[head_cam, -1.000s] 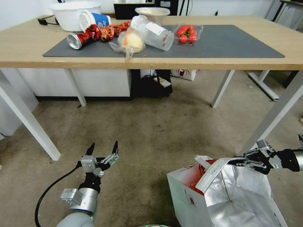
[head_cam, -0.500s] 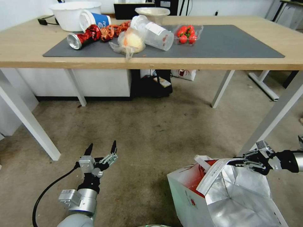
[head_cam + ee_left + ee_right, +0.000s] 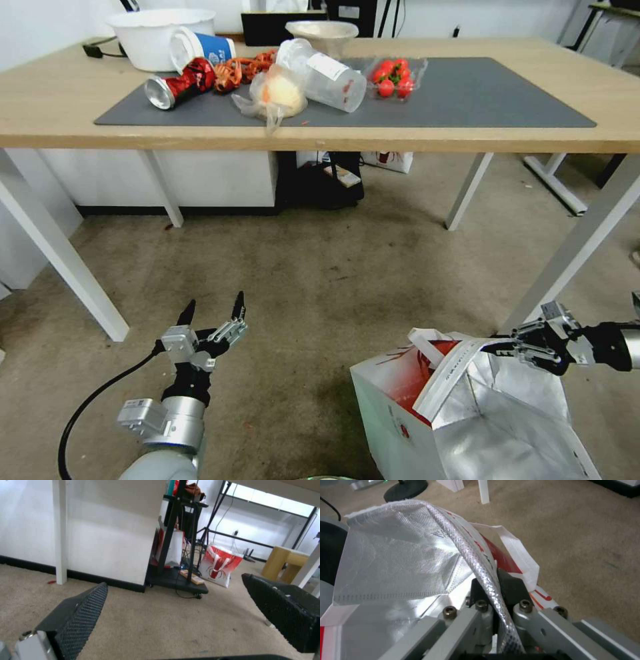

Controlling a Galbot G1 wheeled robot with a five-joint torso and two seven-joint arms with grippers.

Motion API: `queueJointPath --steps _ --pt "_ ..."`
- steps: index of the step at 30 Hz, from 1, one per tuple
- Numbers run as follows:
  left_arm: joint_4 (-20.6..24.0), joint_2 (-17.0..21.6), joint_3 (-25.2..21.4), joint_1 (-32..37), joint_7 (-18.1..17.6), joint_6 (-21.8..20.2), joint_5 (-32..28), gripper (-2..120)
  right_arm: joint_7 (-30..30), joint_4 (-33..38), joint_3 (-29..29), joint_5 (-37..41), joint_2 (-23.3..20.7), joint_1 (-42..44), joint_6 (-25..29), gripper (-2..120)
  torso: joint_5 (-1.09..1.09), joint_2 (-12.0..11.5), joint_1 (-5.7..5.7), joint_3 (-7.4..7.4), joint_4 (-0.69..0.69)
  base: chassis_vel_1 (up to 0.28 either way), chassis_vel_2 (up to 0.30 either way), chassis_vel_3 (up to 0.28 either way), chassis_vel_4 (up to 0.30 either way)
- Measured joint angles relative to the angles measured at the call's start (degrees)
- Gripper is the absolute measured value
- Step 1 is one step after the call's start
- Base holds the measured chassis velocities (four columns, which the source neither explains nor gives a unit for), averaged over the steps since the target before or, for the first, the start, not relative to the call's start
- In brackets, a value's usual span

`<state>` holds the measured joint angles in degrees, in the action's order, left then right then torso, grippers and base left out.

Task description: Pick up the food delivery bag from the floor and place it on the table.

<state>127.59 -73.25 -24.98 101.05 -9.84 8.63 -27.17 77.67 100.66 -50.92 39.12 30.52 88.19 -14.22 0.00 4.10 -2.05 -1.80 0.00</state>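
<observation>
Head view: the bag (image 3: 427, 427) is seen on the floor (image 3: 320, 267) at about 5 o'clock, well short of the bench (image 3: 320, 137) that runs across at 12 o'clock. Its rim is pinched by the right hand (image 3: 497, 347), which reaches in from 3 o'clock; in the right wrist view the foil-lined edge (image 3: 476, 562) is clamped between closed jaws, with one flat handle (image 3: 520, 557) hanging loose beside it. The left hand (image 3: 212, 313) is held at 7 o'clock above bare carpet, jaws spread wide and empty, well apart from the bag.

The lift appears to be only beginning, since the bag's base cannot be seen and the body looks slack. A straight, slow rise would be advised, so that the thin rim is not torn or pulled out of the pinch. The bag should be kept upright and allowed to hang without swinging. It should be carried clear above the bench edge before being moved forward. The bare stretch of mat (image 3: 480, 93) at 1 o'clock looks the best landing place, as the 11 o'clock end is crowded with a can (image 3: 177, 83), cups and food scraps. Release should be delayed until the base is judged to sit flat.
</observation>
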Motion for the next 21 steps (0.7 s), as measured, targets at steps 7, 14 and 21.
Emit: queueJointPath --steps 7,14,21 --pt "0.2 0.1 -0.1 0.3 0.3 0.1 0.3 100 0.0 0.3 -0.7 -0.2 0.3 0.7 0.1 0 0.00 1.6 -0.14 -1.57 0.00 0.000 0.000 0.000 0.000" --pt "0.3 0.1 -0.2 0.7 0.9 0.4 0.8 100 0.1 0.9 -2.0 -0.1 0.4 2.0 0.1 0 0.00 3.3 -0.38 -3.03 0.00 0.000 0.000 0.000 0.000" --pt "0.5 0.2 -0.1 0.7 0.9 0.5 0.8 100 0.1 1.6 -3.9 0.1 0.5 4.1 0.3 0 -0.01 4.9 -0.66 -4.35 0.00 0.000 0.000 0.000 0.000"
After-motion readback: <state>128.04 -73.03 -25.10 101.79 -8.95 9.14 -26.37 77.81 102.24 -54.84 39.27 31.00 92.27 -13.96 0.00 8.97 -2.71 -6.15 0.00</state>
